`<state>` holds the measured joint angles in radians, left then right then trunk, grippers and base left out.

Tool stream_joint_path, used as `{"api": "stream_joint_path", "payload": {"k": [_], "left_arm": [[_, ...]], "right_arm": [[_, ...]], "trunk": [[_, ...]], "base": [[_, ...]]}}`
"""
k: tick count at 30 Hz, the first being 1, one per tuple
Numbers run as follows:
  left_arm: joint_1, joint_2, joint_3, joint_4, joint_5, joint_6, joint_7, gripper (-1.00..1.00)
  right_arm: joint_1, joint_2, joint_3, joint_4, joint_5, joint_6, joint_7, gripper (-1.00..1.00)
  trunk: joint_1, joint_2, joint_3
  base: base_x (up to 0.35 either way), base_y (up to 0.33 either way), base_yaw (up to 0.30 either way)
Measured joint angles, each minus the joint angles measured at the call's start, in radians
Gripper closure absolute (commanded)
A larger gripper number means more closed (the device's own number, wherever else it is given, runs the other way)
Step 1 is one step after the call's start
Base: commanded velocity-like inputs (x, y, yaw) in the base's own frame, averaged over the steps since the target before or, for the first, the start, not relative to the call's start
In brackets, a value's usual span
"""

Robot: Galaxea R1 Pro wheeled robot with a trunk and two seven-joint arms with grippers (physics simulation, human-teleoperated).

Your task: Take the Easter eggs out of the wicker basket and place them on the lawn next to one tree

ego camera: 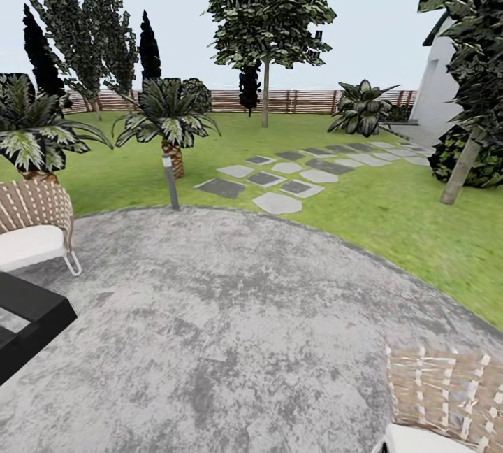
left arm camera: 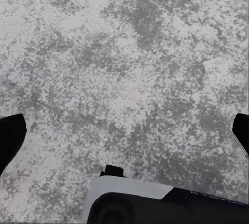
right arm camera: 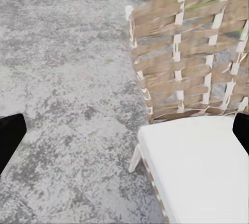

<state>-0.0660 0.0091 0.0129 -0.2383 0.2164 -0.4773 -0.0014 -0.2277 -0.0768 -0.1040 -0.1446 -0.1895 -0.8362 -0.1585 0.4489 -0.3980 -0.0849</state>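
A: Start at the robot's feet. What's there?

B: The round grey patio (ego camera: 230,327). The left gripper (left arm camera: 124,130) hangs over bare paving, its dark fingertips (left arm camera: 10,136) set wide apart with nothing between them, so it's released. The right gripper (right arm camera: 124,130) is the same, spread wide and empty, looking down on a wicker patio chair (right arm camera: 192,146) with a white seat cushion.

A: And moving out from the patio?

B: A second wicker chair (ego camera: 31,226) sits at the patio's left edge, with a dark table corner (ego camera: 28,320) near it. At the patio's far rim stands a short lamp post (ego camera: 170,180), and just past that a low palm (ego camera: 168,124). Beyond the patio the lawn (ego camera: 391,215) opens, crossed by stepping stones (ego camera: 279,180).

A: The basket and eggs?

B: Neither can be made out from here. Farther over the lawn from the patio, a tree (ego camera: 265,26) with a pale straight trunk stands before the slatted fence (ego camera: 223,100).

A: So which step is this?

B: I'd judge it the search stage, nothing picked up yet. The next move calls for driving off the patio onto the grass and turning the head until the basket comes into sight
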Motion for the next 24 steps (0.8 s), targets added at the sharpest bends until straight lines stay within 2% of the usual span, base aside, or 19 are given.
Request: {"api": "stream_joint_path", "payload": {"k": [24], "left_arm": [[0.000, 0.000, 0.000, 0.000, 0.000, 0.000, 0.000, -1.00]], "right_arm": [[0.000, 0.000, 0.000, 0.000, 0.002, -0.001, 0.000, -1.00]], "trunk": [[0.000, 0.000, 0.000]], "base": [[0.333, 0.000, 0.000]]}}
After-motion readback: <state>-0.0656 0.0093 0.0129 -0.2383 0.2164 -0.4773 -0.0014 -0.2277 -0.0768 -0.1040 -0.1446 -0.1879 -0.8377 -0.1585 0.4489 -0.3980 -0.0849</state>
